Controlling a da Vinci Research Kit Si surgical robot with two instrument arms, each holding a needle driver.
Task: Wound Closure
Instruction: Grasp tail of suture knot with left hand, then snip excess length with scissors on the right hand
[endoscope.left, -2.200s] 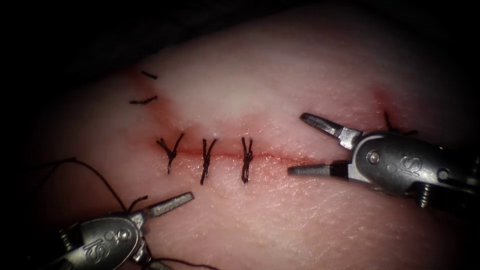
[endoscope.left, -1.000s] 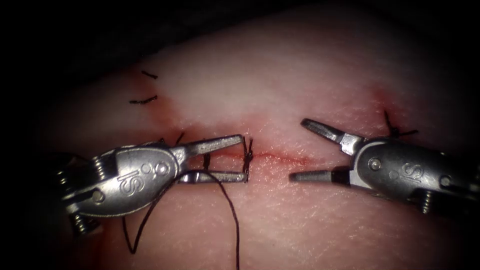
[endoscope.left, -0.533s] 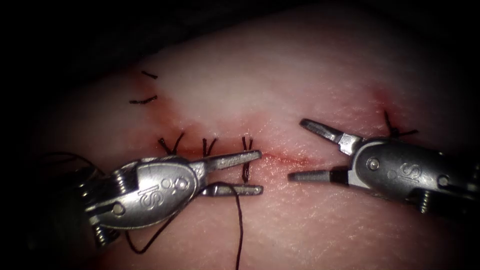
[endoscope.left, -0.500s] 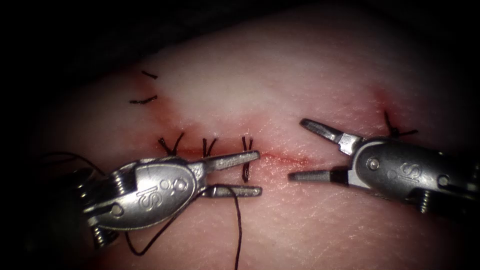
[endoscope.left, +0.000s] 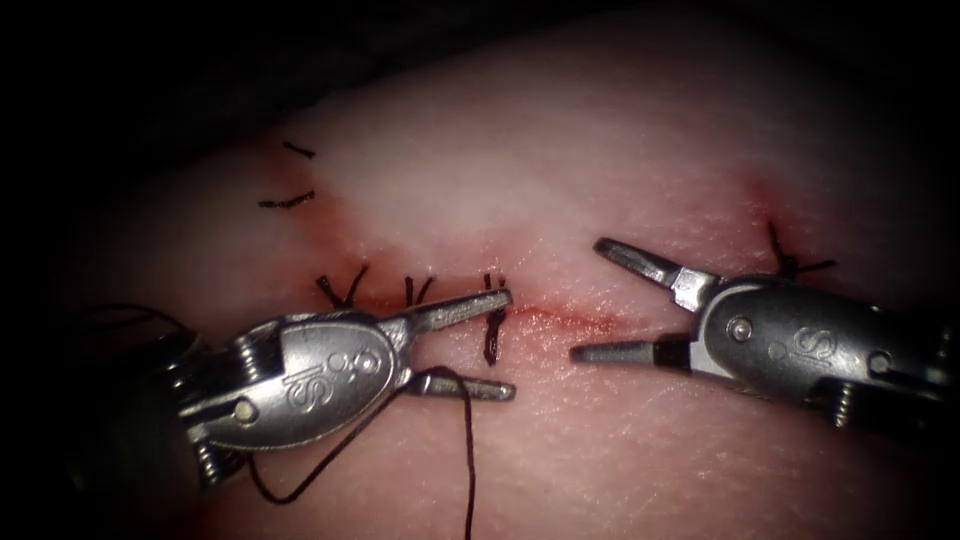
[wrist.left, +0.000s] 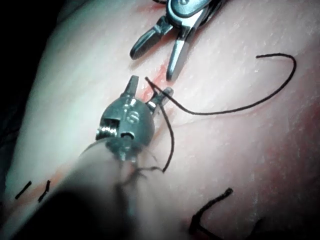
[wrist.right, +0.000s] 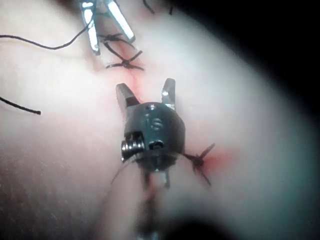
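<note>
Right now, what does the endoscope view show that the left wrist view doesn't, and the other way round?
The endoscope view gives a row of three stitches across the cut, plus one more stitch at the right, beyond the right tool. The left wrist view gives the loose end of the thread, curling over the tissue. Both give the two tools with jaws open and holding nothing, tips facing each other over the unstitched part of the cut, and the thread draped over one jaw of the left tool.
</note>
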